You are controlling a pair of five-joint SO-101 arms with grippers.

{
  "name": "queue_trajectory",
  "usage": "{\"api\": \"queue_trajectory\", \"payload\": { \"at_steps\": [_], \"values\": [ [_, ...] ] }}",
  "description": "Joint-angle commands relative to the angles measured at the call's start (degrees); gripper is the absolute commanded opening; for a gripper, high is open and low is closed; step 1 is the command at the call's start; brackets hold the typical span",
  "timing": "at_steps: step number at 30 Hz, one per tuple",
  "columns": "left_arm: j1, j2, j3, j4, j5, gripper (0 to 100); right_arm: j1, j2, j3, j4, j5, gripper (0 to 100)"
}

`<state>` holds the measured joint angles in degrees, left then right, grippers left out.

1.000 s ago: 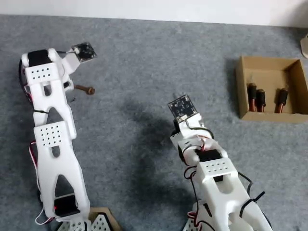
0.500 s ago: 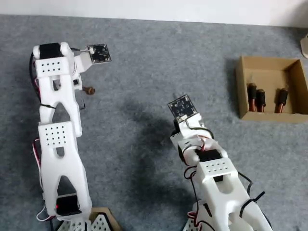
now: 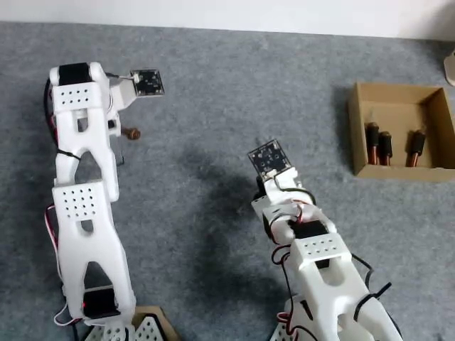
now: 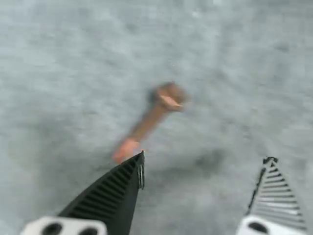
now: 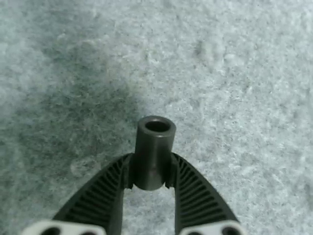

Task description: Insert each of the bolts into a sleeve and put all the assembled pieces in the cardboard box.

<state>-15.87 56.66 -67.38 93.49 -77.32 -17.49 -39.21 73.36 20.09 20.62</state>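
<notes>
A copper-coloured bolt (image 3: pixel 129 133) lies on the grey carpet at the left, and it shows blurred as the bolt (image 4: pixel 149 120) in the left wrist view. My left gripper (image 4: pixel 204 161) hangs open just above it, one fingertip close to the bolt's plain end. My right gripper (image 5: pixel 149 171) is shut on a dark sleeve (image 5: pixel 153 149), whose open bore faces away from the wrist. The right arm (image 3: pixel 284 206) sits mid-table. The cardboard box (image 3: pixel 355 128) at the right holds three assembled pieces (image 3: pixel 384 148).
Grey carpet (image 3: pixel 213 92) covers the table between the arms and the box. A pale object (image 3: pixel 450 67) peeks in at the right edge. A cardboard scrap (image 3: pixel 153 316) lies by the left arm's base.
The left arm swung right and forward over the bolt during the first half second, then nearly stopped. The right arm and its sleeve stayed still.
</notes>
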Motion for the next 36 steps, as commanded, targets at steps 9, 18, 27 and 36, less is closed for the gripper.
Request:
{"api": "queue_trajectory", "payload": {
  "at_steps": [9,18,27,36],
  "values": [
    [2.2,-2.3,-1.3,-3.4,-9.8,34,-0.7,-1.5,-0.3,-1.7,0.8,0.4],
    [3.3,0.2,-1.1,-5.3,-8.3,34,-0.7,-1.5,-0.3,-1.7,0.8,0.4],
    [1.9,0.3,-0.9,-11.3,-0.8,35,-0.7,-1.5,-0.3,-1.7,0.8,0.4],
    [0.8,4.7,-1.3,-9.4,-0.8,38,-0.7,-1.5,-0.3,-1.7,0.8,0.4]
  ]
}}
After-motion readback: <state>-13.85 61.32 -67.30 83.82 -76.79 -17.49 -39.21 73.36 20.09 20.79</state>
